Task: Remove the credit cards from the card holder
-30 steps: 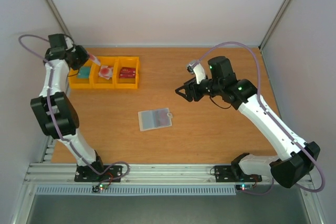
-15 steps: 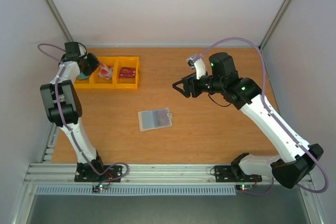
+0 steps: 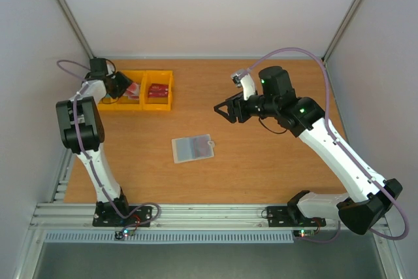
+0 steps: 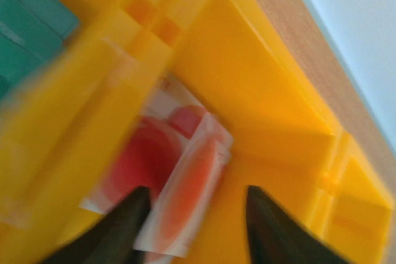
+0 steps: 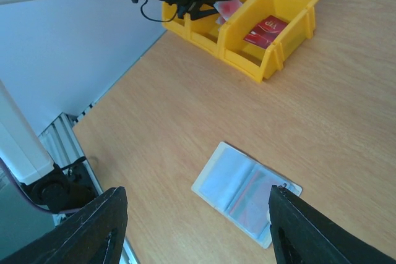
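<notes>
In the left wrist view my left gripper (image 4: 198, 227) stands open inside a yellow bin (image 4: 260, 91). A whitish-pink credit card (image 4: 185, 202) with a red oval mark leans free beside its left finger, over another red-marked card (image 4: 139, 159). From above, that gripper (image 3: 124, 86) is at the middle bin beside the card (image 3: 133, 90). The card holder (image 3: 193, 147) lies opened flat on the table's middle. My right gripper (image 5: 198, 227) hovers open high above the holder (image 5: 229, 183), whose clear pocket shows a reddish card (image 5: 260, 202). In the top view the right gripper (image 3: 222, 110) is right of and beyond the holder.
Three joined yellow bins (image 3: 140, 105) stand at the table's back left. The right one holds a dark red card (image 3: 158, 91), the left one something teal (image 4: 25, 35). White walls close in the left, back and right sides.
My left gripper moved right from the left bin into the middle bin and opened, letting go of the card. The right arm barely shifted.
</notes>
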Available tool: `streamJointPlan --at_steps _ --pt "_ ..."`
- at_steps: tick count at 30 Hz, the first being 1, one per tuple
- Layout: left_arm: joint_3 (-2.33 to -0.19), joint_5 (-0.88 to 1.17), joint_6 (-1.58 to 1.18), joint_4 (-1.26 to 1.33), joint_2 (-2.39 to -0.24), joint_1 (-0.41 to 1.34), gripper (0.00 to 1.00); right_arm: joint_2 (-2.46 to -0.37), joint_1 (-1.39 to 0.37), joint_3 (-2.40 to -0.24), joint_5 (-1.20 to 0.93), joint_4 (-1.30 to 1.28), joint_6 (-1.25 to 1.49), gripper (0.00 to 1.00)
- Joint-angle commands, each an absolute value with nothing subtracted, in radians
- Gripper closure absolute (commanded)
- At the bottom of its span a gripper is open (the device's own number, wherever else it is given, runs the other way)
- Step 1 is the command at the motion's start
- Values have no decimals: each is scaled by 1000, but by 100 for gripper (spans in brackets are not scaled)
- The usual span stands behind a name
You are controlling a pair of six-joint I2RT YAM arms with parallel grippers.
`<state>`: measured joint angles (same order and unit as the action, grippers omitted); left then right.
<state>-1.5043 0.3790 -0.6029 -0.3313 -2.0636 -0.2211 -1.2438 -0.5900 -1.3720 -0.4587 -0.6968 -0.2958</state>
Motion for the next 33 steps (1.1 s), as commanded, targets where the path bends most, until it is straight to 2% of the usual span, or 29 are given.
streamJointPlan --at_steps 1,3,4,5,16,23,28,33 --pt "-1541 268 -618 -337 -2066 -211 40 -1224 -600 -1356 -478 -698 -306 36" --pt "-1540 247 -619 -344 -2045 -206 22 -1227 -603 -1353 -475 -705 -303 36" --pt "-1545 248 -625 -358 -2038 -203 7 -1231 -605 -1352 -470 -714 -301 36" --pt "-1551 251 -631 -378 -2032 -200 1 -1237 -609 -1354 -461 -722 -299 36" --pt "-1794 70 -648 -641 -2020 -178 1 -1316 -691 -1406 -252 -899 -297 37" --pt "-1948 102 -641 -813 -1952 -175 1 -1506 -761 -1415 58 -1074 -162 38" --pt "-1819 209 -560 -920 -1785 -141 1 -1671 -792 -1428 53 -1027 -210 34" --pt "-1540 207 -355 -1068 -1628 -39 1 -1884 -793 -1631 11 -1130 -310 30"
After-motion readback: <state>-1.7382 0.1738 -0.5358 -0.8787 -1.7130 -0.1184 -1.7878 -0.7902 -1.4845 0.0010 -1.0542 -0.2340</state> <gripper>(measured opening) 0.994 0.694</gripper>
